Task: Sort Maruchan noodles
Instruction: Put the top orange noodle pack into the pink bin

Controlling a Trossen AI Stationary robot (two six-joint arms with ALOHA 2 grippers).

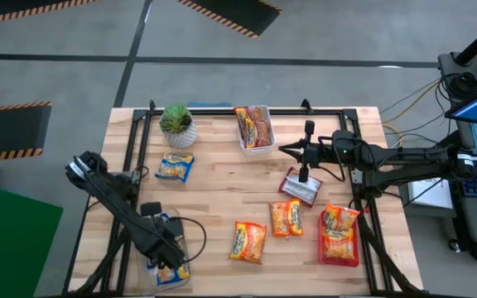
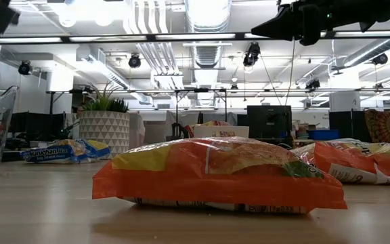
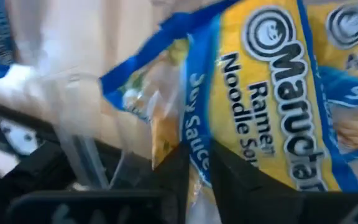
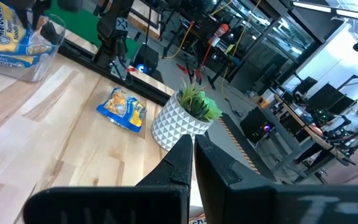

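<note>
Pale wooden bench point(image 1: 214, 199) on a grey floor, open office behind with ceiling lights and monitors. Nearest the front edge: left end effector point(image 1: 166, 252) down in a clear bin point(image 1: 180, 242) at the front-left corner, fingers point(image 3: 178, 167) close together with a blue-and-yellow packet point(image 3: 272, 93) pressed against them; whether actually gripped or just touching, cannot tell. More blue packets in that bin. Along the front, an orange packet point(image 1: 248, 242) lying flat, then a smaller orange one point(image 1: 286, 218) just beside it, and a red-orange packet point(image 1: 339, 235) at the front right. Farther back, near mid-bench, a maroon packet point(image 1: 300, 187) just in front of the right end effector point(image 1: 304, 175), which is held level above the bench, clenched shut, holding nothing. To the left at that depth, a loose blue packet point(image 1: 175, 167) lying flat. At the back, a potted plant point(image 1: 177, 126) at the left and a white bin point(image 1: 253, 128) holding red packets beside it toward the middle.
</note>
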